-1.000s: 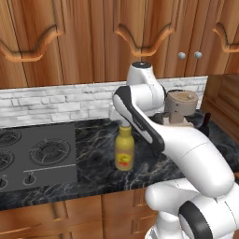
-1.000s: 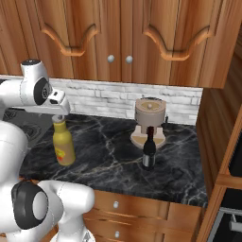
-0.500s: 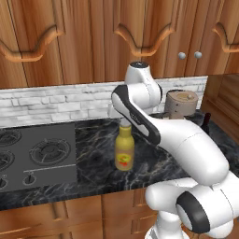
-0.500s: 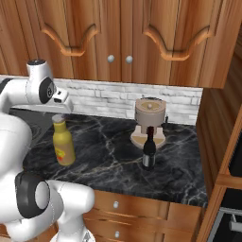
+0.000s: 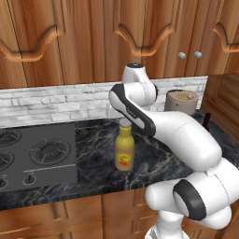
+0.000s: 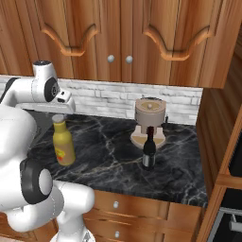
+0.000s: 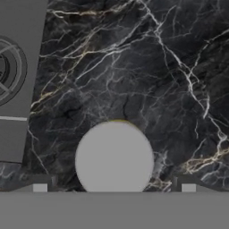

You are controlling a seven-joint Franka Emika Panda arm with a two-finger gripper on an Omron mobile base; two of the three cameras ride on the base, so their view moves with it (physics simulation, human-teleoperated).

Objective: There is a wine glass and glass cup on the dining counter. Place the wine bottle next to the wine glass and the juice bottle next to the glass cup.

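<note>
Since the earlier frames the arm has been swinging its hand in over the juice bottle (image 5: 124, 150), while both bottles are staying put. Now the fingers (image 7: 40, 187) are standing spread wide and released, one tip to each side of the bottle's grey-white cap (image 7: 114, 157) in the hand view, gripping nothing. Upright on the black marble counter (image 6: 108, 156), the juice bottle is sitting just beside the stove (image 5: 32, 156). Well apart to its right, the wine bottle (image 6: 149, 149) is standing upright just in front of a round tan coffee machine near the brick backsplash (image 5: 51, 105).
</note>
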